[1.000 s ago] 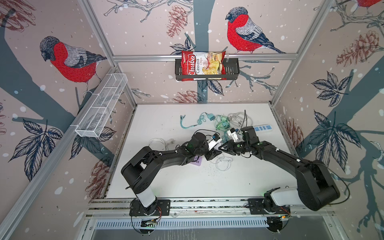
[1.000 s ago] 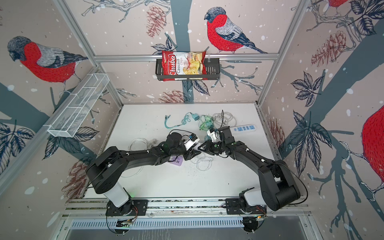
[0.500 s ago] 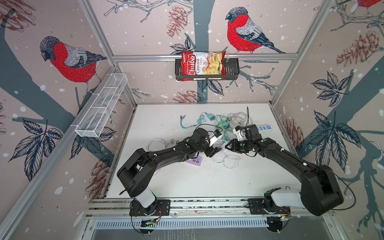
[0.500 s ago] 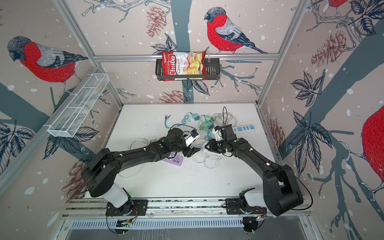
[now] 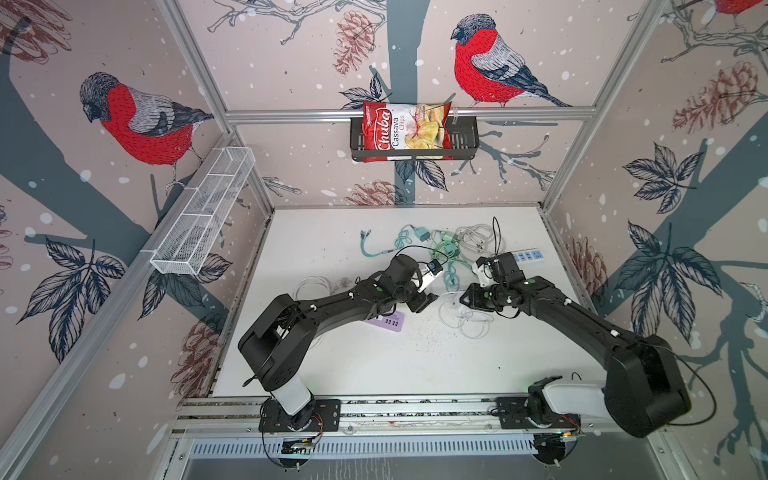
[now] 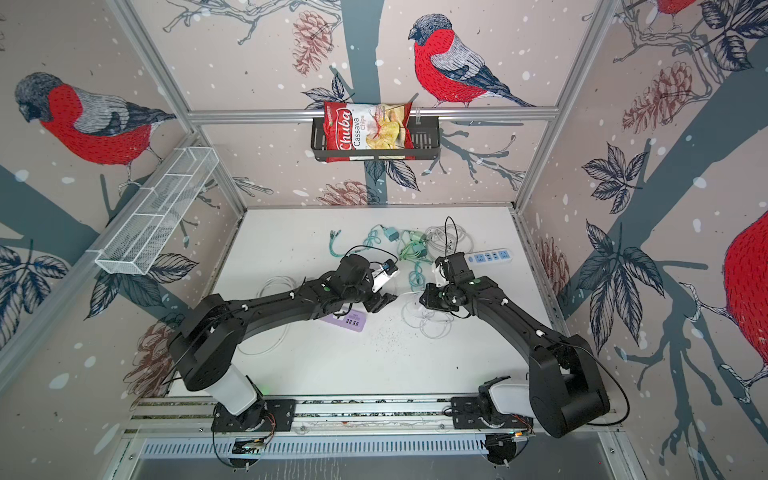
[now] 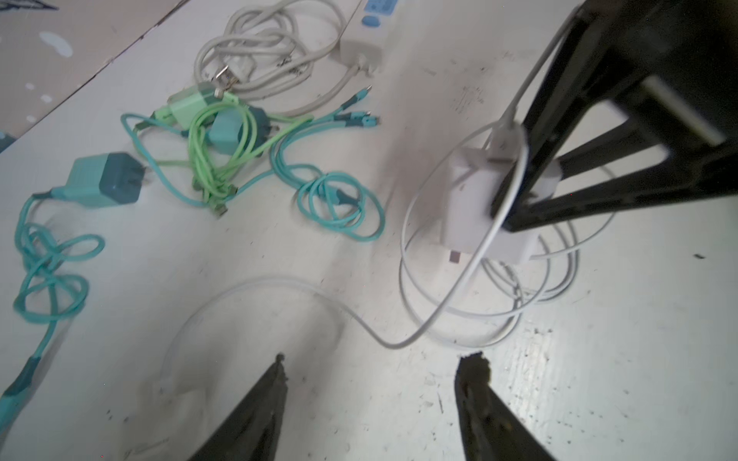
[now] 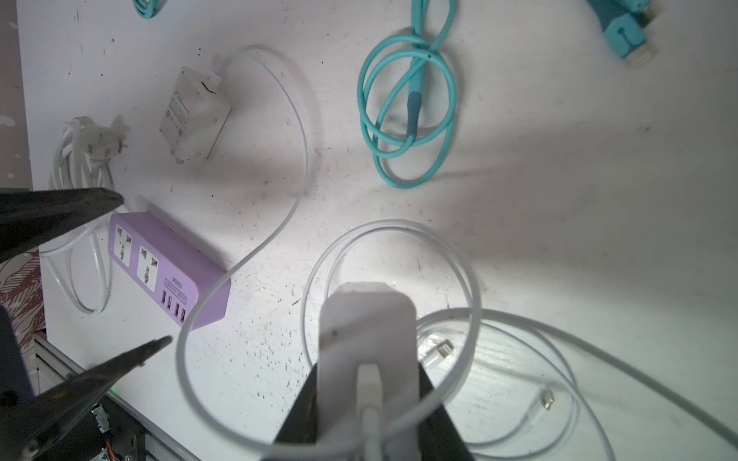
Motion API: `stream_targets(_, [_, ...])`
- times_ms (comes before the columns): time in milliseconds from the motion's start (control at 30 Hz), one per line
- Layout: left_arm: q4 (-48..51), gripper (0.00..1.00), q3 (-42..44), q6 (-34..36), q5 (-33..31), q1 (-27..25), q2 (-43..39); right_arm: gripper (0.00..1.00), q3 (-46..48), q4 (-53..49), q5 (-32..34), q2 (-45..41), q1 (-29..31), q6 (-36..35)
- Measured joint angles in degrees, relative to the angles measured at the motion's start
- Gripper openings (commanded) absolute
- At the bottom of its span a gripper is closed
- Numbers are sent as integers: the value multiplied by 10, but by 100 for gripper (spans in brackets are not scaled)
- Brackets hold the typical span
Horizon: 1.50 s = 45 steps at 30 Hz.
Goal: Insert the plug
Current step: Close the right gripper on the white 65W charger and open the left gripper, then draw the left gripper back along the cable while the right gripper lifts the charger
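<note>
I am watching the right gripper holding the white boxy charger plug, its jaws pressing on the two flat sides. The plug is hanging over a loose coil of thin white cable, with one end of that cable plugged into its back. In the left wrist view I am seeing a metal prong on the plug's far face, pointing down toward the white tabletop. The left gripper is hovering with its jaws standing wide apart and nothing between them. The lilac plastic power strip, with two sockets and a row of USB ports facing up, is lying flat on the table. In both top views it is showing half hidden under the left arm's wrist, apart from the held plug. Between plug and strip, a run of the white cable is arching across, crossing one corner of the strip. The left fingers are also reaching in on either side of the strip in the right wrist view. A second white adapter is lying flat near the strip. Farther back I am seeing a coiled teal cable, a teal charger block, a green charger with its green lead, a thick grey-white cord and a white extension strip with blue sockets.
</note>
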State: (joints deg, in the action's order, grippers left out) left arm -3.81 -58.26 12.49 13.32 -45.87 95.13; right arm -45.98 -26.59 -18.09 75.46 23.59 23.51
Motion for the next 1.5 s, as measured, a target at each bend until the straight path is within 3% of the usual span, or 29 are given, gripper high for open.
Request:
stream_targets(300, [2, 49, -40, 26, 76, -2, 39, 12, -7, 1, -2, 14, 9, 0])
stream_targets(600, [25, 37, -101, 43, 102, -4, 92, 12, -14, 9, -5, 22, 24, 4])
stream_targets(933, [80, 0, -177, 59, 120, -5, 153, 13, -12, 11, -4, 13, 26, 5])
stream_targets(1133, [108, 0, -197, 66, 98, 11, 163, 13, -5, 13, 1, 13, 11, 5])
stream_targets(1500, [40, 0, -94, -31, 30, 141, 54, 13, -1, 11, 59, 42, -57, 4])
